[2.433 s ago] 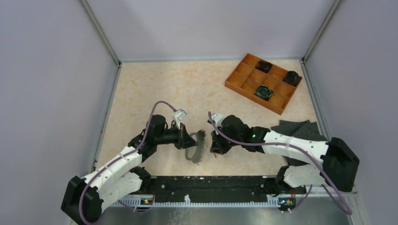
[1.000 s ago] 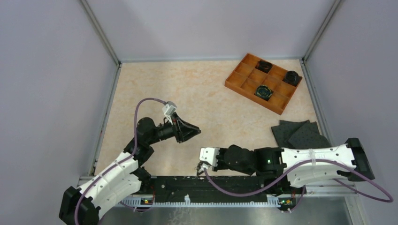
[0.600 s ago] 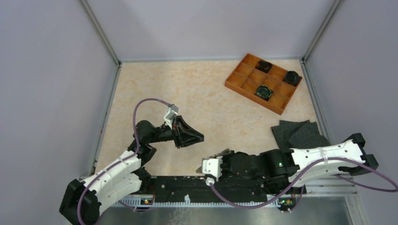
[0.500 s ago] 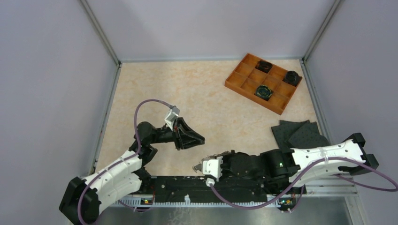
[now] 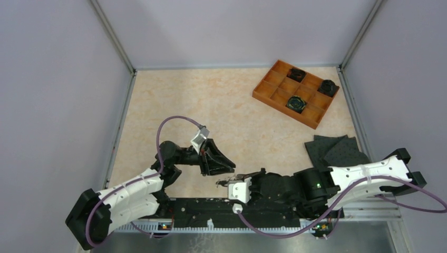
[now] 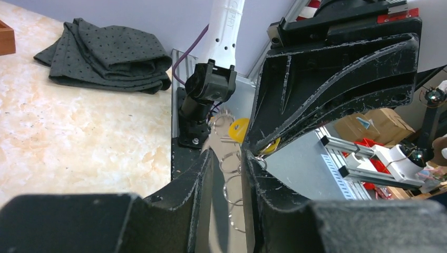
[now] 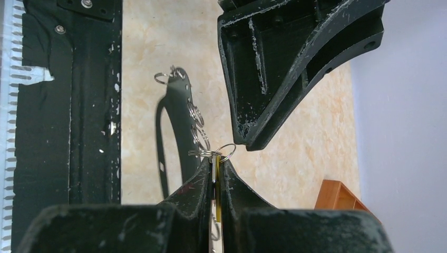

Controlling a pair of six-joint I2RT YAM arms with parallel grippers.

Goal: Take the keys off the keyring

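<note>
Left claw (image 6: 226,158) is back at the keyring (image 7: 181,116), grip unclear; right claw (image 7: 216,161) pinches the keys (image 6: 238,129), so pull-off looks next.

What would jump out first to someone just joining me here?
Both grippers meet at the near edge of the table. The right gripper pinches the keys by their yellow tag, the keyring right beside it. The left gripper sits close, that ring showing through its narrow finger gap.
</note>
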